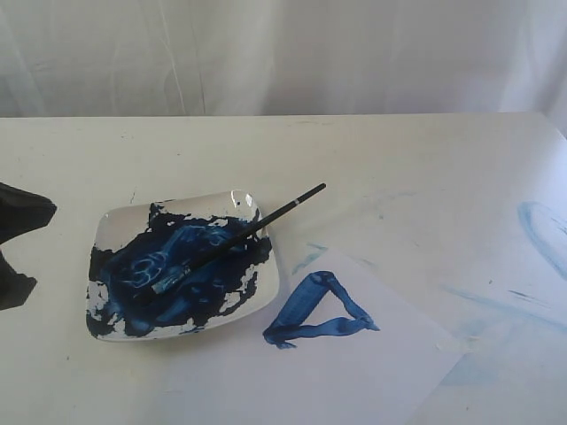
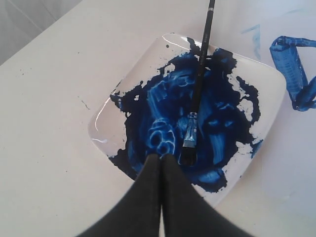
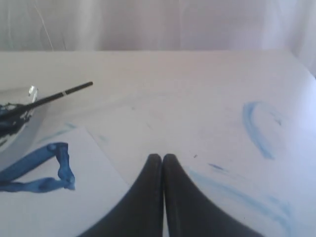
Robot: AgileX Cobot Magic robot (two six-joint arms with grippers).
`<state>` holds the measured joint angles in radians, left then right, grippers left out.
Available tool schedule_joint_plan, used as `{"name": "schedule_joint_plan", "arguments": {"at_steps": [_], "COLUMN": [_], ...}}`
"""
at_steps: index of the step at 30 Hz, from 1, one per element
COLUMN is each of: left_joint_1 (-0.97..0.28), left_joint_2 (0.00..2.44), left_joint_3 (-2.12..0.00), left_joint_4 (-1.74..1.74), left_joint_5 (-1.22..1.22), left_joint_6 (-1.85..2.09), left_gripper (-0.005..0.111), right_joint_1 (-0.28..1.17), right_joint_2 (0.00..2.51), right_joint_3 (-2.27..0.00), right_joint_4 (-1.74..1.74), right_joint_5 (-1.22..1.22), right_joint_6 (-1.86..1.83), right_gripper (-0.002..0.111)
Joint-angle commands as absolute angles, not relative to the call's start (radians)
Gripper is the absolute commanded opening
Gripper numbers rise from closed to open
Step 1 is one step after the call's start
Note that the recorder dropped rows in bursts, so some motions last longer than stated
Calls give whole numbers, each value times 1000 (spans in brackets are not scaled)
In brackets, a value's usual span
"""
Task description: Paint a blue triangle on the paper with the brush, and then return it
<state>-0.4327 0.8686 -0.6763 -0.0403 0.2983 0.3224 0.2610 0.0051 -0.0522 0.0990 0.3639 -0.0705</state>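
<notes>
The brush (image 1: pixel 239 237) lies across the square white dish (image 1: pixel 120 217), its bristles in the dark blue paint and its black handle sticking out over the far rim. A dark-blue triangle (image 1: pixel 306 301) is painted on the white paper (image 1: pixel 372 372) just right of the dish. My left gripper (image 2: pixel 161 157) is shut and empty, hovering high up, off to the left of the dish (image 2: pixel 138 64). My right gripper (image 3: pixel 162 157) is also shut and empty, in the air on the near side of the paper (image 3: pixel 49 212); the triangle (image 3: pixel 34 160) and brush handle (image 3: pixel 59 95) lie off to its side.
A black part of the left arm (image 1: pixel 22 217) shows at the left edge of the exterior view. Faint pale-blue smears and an arc (image 1: pixel 540 230) mark the cream table on the right. A white curtain hangs behind the table's far edge.
</notes>
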Motion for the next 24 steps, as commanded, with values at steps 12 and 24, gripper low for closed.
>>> {"name": "schedule_joint_plan", "arguments": {"at_steps": [12, 24], "left_joint_1": [-431, -431], "left_joint_2": [861, 861], "left_joint_3": [-671, -671], "left_joint_4": [-51, -51], "left_joint_5": [308, 308], "left_joint_6": [312, 312], "left_gripper": [0, 0], "right_joint_1": [204, 169], "right_joint_2": [0, 0], "right_joint_3": [0, 0], "right_joint_4": [87, 75], "right_joint_5": [343, 343], "right_joint_6": [-67, -69], "right_gripper": [0, 0]}}
